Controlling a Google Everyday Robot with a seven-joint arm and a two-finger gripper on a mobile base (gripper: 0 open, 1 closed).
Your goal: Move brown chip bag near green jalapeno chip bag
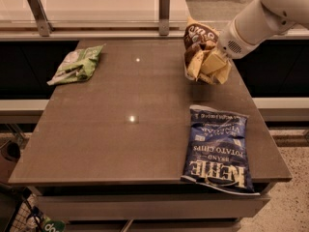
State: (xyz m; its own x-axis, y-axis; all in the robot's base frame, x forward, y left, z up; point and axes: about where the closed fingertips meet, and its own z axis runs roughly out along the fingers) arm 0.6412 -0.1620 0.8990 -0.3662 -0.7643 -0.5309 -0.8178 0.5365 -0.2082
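Camera view records the gripper (218,50) at the upper right of the frame, on the end of the white arm (263,13) that enters from the top right corner. Its jaws are closed on the brown chip bag (205,54), which is crumpled and upright, dark band uppermost, at the far right part of the table (120,129). Whether the bag's lower edge rests on the surface cannot be determined. The green jalapeno chip bag (77,64) lies flat at the upper left of the table, well apart from the brown bag, with bare tabletop between them. A dark blue Kettle chip bag (217,149) lies flat at the lower right, its near end overhanging the front edge. Two metal posts (164,11) stand behind the far edge.
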